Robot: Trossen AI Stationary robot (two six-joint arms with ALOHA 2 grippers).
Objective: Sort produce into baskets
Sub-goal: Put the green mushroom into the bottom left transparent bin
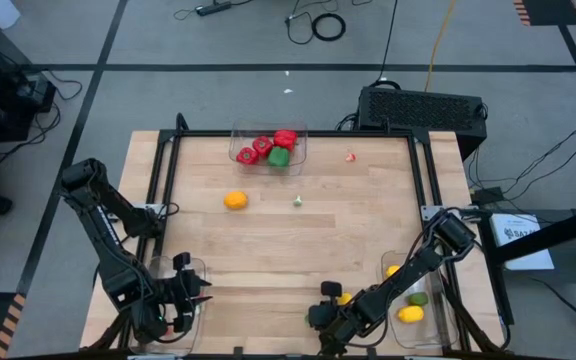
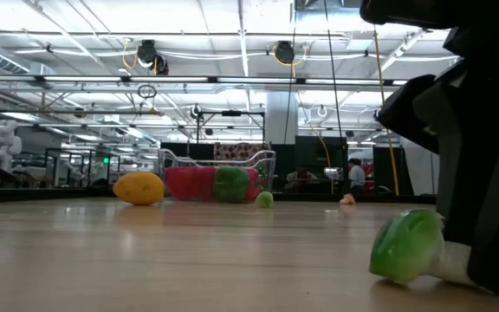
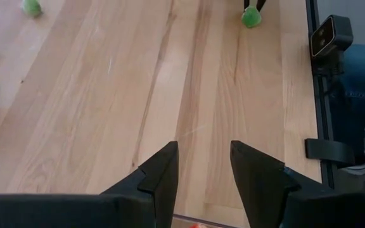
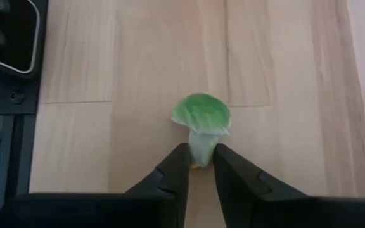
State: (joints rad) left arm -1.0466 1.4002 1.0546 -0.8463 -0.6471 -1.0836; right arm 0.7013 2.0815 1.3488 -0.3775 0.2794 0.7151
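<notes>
Step in hand: pick-up of one piece of produce; the right gripper [image 4: 200, 166] is down at the table's near edge, its fingers clenched on the pale stem of a small green leafy vegetable [image 4: 201, 114].
Held item: the green head juts forward just past the fingertips, stem pinched between them; in the low view the piece [image 2: 407, 247] appears to rest on the wood (not yet lifted, by my reading).
Next move, judged: raise it clear, then swing it to whichever basket takes greens; the near-right basket [image 1: 438, 322], close beside the right arm, already holds a yellow lemon [image 1: 410, 313] and a green lime [image 1: 419, 298].
Risk, judged: the grip is on a thin stem only, so the head could pivot or slip on the lift.
Left gripper [image 3: 203, 166]: parked over the near-left basket [image 1: 200, 272], fingers parted with nothing between them.
Far basket [image 1: 302, 146]: well ahead of both grippers, holding red peppers [image 1: 264, 146] and a green pepper [image 1: 279, 157].
Loose stock: an orange [image 1: 235, 200], a tiny green bit [image 1: 297, 202] and a tiny red bit [image 1: 350, 156] on open table, well apart from either gripper.
</notes>
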